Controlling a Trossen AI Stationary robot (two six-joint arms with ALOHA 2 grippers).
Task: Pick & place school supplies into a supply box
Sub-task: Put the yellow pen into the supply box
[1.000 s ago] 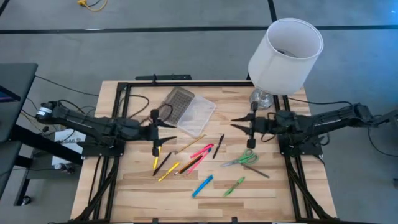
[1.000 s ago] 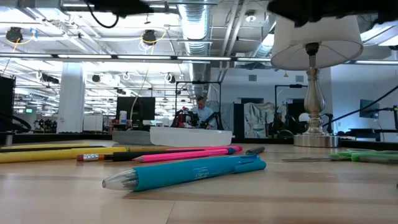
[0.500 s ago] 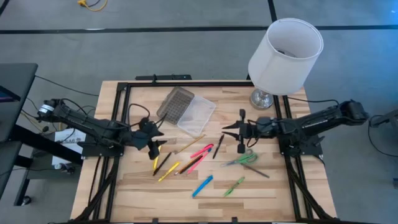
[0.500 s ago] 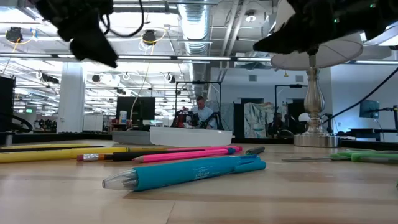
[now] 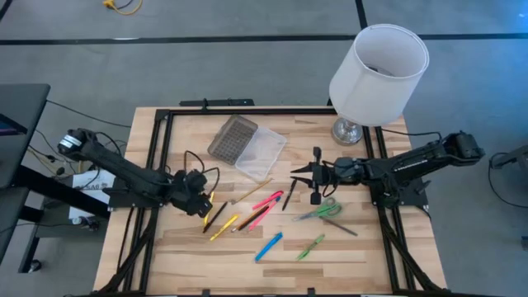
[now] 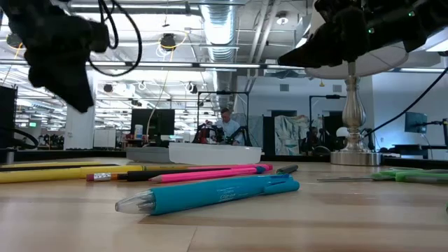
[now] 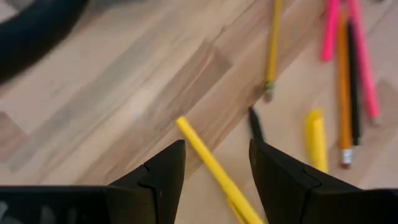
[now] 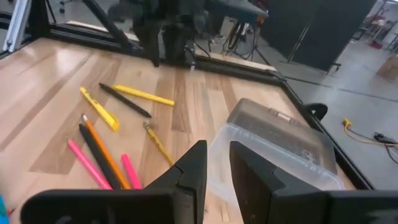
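Left gripper point(image 7: 216, 165) released, directly over yellow pencil point(image 7: 214, 167) at frame bottom; pencil's long axis diagonal between fingers. Right gripper point(image 5: 314, 176) farther, part-open, empty.

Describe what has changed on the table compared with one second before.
Both arms moved. The left gripper swung down over the yellow pencils, fingers open around one, nothing held. The right gripper reached inward toward the pink pens. All supplies and the clear plastic box stayed put.

Lamp point(image 5: 376, 74) crowds far right corner; supply box point(image 5: 247, 144) unobstructed from above.
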